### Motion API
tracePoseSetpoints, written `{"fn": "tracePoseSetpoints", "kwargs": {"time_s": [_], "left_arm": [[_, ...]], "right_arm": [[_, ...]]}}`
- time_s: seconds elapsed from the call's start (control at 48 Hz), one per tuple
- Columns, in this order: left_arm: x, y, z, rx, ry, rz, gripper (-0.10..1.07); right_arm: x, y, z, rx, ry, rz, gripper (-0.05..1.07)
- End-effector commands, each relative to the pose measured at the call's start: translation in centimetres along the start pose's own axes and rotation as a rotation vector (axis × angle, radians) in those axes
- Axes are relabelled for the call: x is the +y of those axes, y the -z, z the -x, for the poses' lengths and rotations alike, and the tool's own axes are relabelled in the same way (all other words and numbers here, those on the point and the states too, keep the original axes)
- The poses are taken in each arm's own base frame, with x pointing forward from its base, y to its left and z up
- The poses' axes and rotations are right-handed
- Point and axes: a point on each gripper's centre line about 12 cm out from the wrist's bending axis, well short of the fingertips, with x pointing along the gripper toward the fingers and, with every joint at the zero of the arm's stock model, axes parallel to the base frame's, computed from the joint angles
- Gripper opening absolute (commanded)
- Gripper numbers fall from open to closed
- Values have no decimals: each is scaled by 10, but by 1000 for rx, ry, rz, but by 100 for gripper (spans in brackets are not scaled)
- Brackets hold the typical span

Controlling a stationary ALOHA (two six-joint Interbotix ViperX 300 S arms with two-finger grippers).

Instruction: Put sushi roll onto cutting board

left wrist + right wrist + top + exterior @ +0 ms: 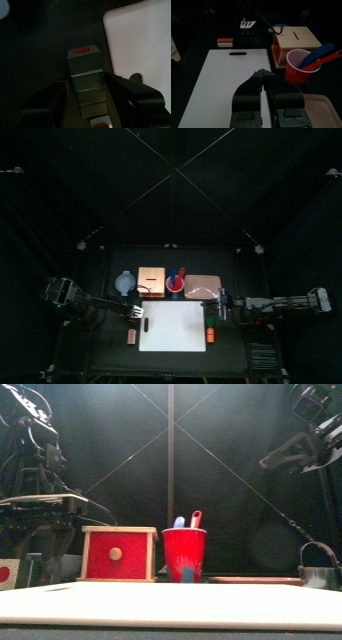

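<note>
The left gripper (90,97) hangs over the roll (87,80), a dark green oblong in several segments with an orange-red spot on its end face; the 2 jaws stand apart on either side of it, and whether they press its sides cannot be told. The roll lies on the black table (47,55) just beside the board (143,45), off its edge, not on it. From above, the board (177,325) is a white slab in the middle of the table's front part, with the left gripper (135,313) at its left edge and a small orange-red piece (132,335) just below that. Another orange-red piece (210,335) lies at the board's right edge. The right gripper (267,82) hovers above the board (224,85) with its jaws clenched together and nothing between them; the board's handle slot (237,53) lies at its far end. Behind the board stand a red cup (299,67) holding blue and red utensils, a wooden box (118,553) with a red front, and a pinkish tray (321,110). The front camera shows the cup (185,554) just right of the box
</note>
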Motion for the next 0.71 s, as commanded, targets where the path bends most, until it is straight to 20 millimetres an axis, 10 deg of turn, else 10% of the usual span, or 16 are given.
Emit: {"fn": "tracePoseSetpoints", "kwargs": {"time_s": [0.0,0.354,0.688], "left_arm": [[-6,0,9,-5,18,-2,85],[-5,0,22,-13,25,-6,71],[-8,-14,79,-76,149,3,70]], "right_arm": [[0,-4,-1,-11,-1,-4,8],[0,-4,-1,-9,1,-4,8],[0,-3,-2,9,2,-6,8]]}}
